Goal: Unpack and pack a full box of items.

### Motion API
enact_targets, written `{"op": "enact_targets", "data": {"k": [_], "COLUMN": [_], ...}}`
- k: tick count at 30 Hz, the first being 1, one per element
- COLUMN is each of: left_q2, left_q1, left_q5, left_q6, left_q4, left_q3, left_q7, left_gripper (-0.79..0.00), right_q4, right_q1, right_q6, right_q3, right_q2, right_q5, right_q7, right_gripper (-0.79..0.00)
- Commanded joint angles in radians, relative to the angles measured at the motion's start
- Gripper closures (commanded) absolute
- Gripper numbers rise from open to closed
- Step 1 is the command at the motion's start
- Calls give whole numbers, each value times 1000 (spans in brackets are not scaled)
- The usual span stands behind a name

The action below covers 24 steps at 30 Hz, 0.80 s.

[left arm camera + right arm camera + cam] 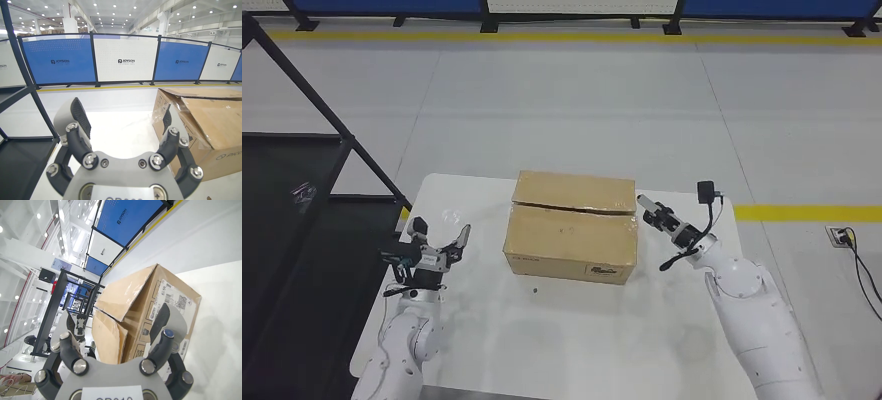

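Flanking cardboard box [570, 240] with left gripper [122, 106] and right gripper [115, 311] spread wide, empty; likely stiff, bulky; best gripped at raised flap edge [122, 318].

The cardboard box [572, 226] rests at the centre of the white table [542, 330], with its top flaps folded down and a seam across the lid. The left gripper [442, 232] is positioned left of the box, apart from it, fingers spread. The right gripper [646, 204] is just beside the box's right side. A black rack [302, 250] stands left of the table.
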Motion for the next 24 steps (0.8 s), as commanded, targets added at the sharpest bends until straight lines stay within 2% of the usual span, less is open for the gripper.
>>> {"op": "enact_targets", "data": {"k": [1, 6, 17, 24], "left_q2": [0, 0, 1, 1], "left_q1": [0, 11, 52, 64], "left_q5": [0, -12, -97, -96], "left_q6": [0, -13, -64, -69], "left_q4": [0, -21, -91, -113], "left_q3": [0, 1, -28, -28], "left_q7": [1, -13, -56, -68], "left_gripper": [-785, -785, -785, -785], "right_q4": [0, -19, 16, 51], "right_q1": [0, -17, -17, 8], "right_q6": [0, 4, -113, -124], "right_q3": [0, -1, 20, -11], "right_q2": [0, -1, 14, 14], "right_q5": [0, 39, 254, 288], "right_q7": [1, -4, 206, 253], "right_gripper": [-785, -785, -785, -785]}}
